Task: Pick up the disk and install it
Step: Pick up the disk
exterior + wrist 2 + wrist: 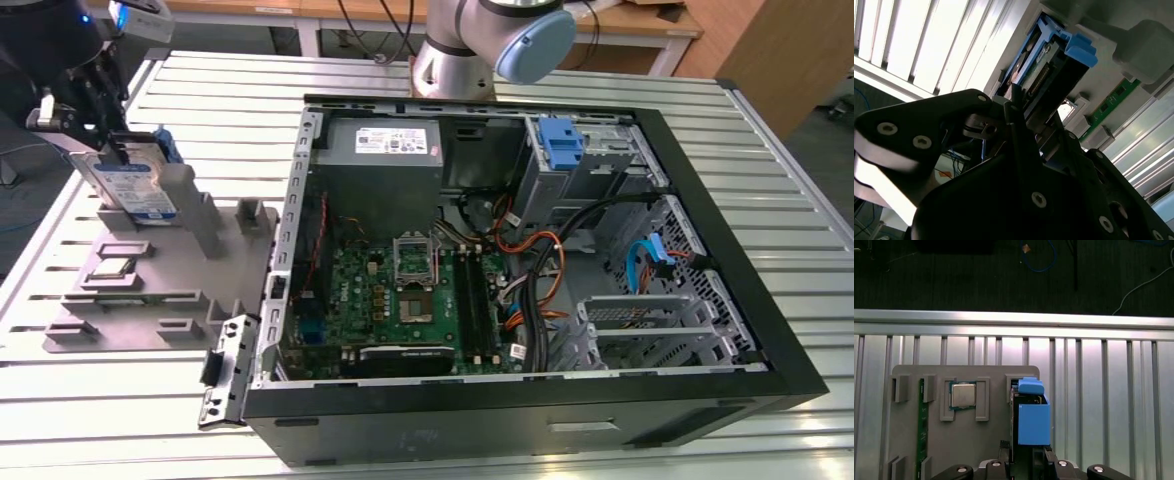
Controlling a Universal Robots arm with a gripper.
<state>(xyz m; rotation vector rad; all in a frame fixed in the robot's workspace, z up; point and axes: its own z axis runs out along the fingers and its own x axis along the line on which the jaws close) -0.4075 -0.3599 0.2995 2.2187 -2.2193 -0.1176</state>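
- pincer: narrow, clamped on the disk's upper end.
- disk: upright in grey holder, at the exterior view's left on the table.
- processor chip: lies in a holder slot near the disk.
- open computer case: just beside the holder, to the exterior view's right.

Arm joint: silver-grey cylindrical housing, pale blue round cap on one end. Claw: matte black linkage plates, layered, with rounded corners. Silver socket-head screws dot the plates behind the claw. Pale grey band edges one plate.
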